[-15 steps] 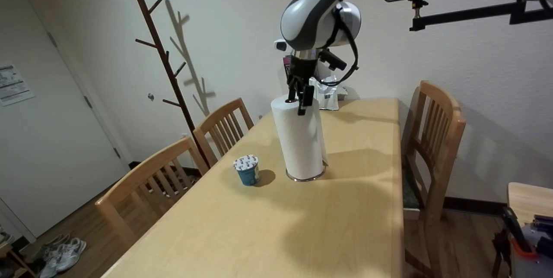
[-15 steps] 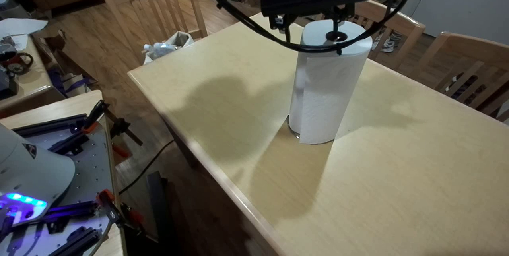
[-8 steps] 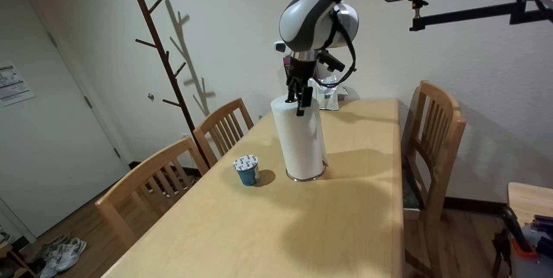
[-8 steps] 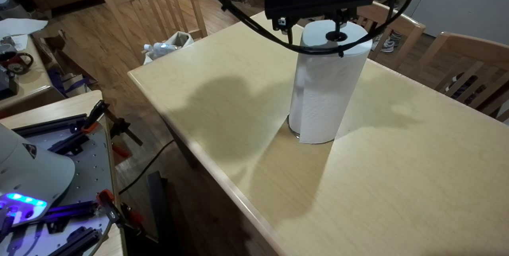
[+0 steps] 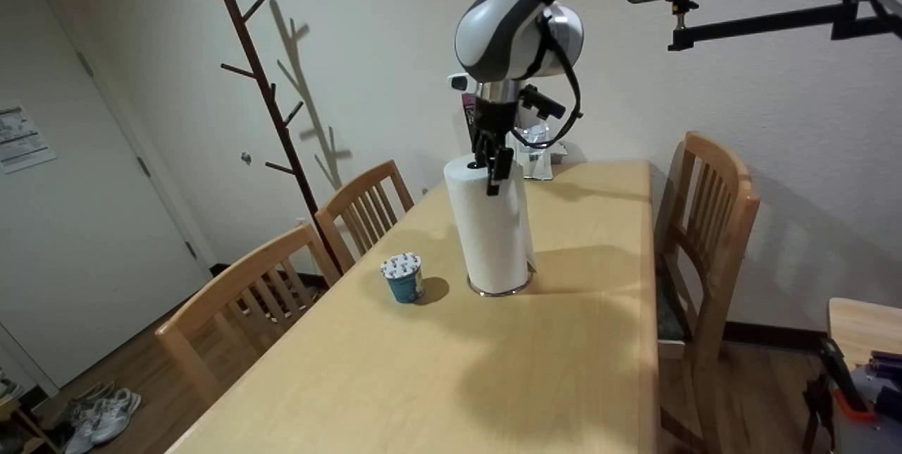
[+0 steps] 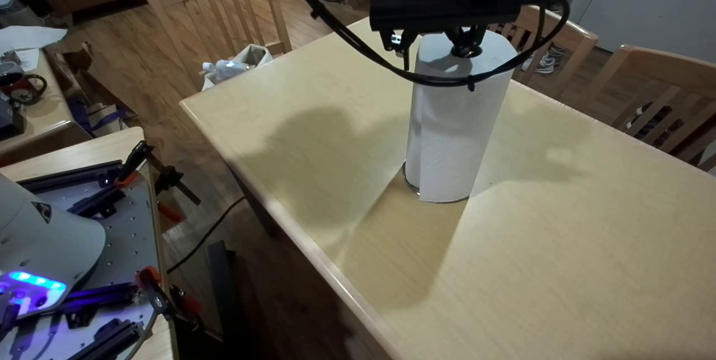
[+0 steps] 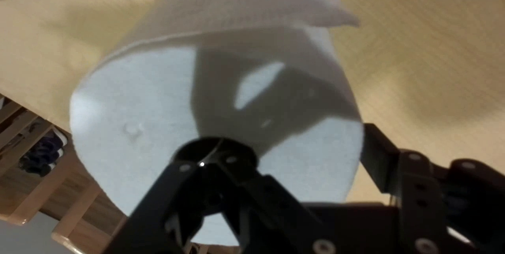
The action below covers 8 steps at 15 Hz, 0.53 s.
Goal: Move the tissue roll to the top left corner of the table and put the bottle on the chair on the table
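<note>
The tissue roll, a tall white paper towel roll (image 5: 487, 235) (image 6: 456, 136) on a metal base, stands on the wooden table (image 5: 423, 383) (image 6: 559, 248). In the wrist view the roll (image 7: 130, 127) shows from above with its dark core hole. My gripper (image 5: 487, 175) (image 6: 436, 56) (image 7: 298, 163) is open at the roll's top. One finger is at the core hole, the other outside the roll's edge, so the roll's wall lies between them. Whether the fingers touch it I cannot tell. The clear bottle (image 6: 226, 69) lies in a pale bag on a chair (image 6: 224, 8) beside the table.
A blue cup with a patterned lid (image 5: 405, 281) stands beside the roll. Silver packets (image 5: 537, 161) stand at the table's wall end. Wooden chairs (image 5: 254, 299) (image 6: 660, 91) line the table. A black cable (image 6: 358, 41) loops from the wrist past the roll.
My gripper has lowered onto the roll's top, with one finger now down at the core hole. The roll's top has shifted slightly, while its base stays nearly in place.
</note>
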### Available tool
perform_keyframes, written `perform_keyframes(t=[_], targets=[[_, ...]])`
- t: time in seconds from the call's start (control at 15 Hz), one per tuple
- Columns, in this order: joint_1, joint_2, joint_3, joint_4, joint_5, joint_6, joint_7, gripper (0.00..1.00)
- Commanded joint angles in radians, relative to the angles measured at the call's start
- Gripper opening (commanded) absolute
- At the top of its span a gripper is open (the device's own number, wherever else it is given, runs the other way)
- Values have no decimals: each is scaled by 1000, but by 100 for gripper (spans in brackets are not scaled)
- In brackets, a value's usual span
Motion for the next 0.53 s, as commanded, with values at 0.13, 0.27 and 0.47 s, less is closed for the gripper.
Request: perform_keyframes(t=[0.13, 0.27, 0.47], targets=[[-19, 12, 25, 25, 52, -88, 7, 29], [-13, 10, 27, 30, 50, -109, 15, 20], [1, 4, 35, 33, 32, -147, 38, 17]])
